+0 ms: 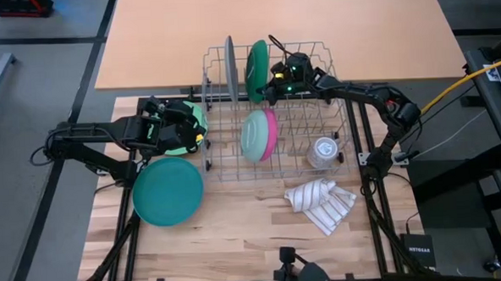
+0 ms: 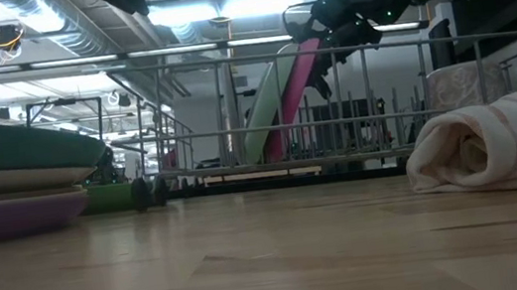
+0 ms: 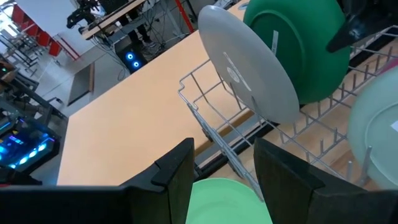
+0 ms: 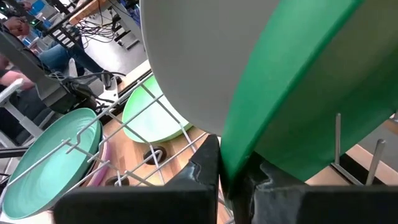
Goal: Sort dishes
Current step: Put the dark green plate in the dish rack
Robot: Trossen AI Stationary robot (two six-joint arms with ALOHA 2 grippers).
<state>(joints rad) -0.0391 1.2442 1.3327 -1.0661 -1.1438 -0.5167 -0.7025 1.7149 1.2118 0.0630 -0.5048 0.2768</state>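
Grey floor [image 1: 43, 48], tan desk [image 1: 271, 21] behind — ceiling strip lights [image 2: 211, 9], cluttered workbenches [image 3: 112, 18] beyond

- The dish rack [image 1: 276, 148] is made of thin bare metal wire with a dull sheen.
- The dark green plate [image 4: 323, 93] is seen as smooth plastic with a soft gloss.
- The grey plate [image 3: 249, 68] is shown as smooth, matt plastic.
- The teal plate [image 1: 168, 191] is finished smooth and matt.
- The striped cloth [image 1: 321, 203] is woven fabric, soft and creased.
- The table [image 1: 238, 234] is surfaced in light wood planks with visible grain.
- The glass cup [image 1: 322, 152] is clear and shiny.
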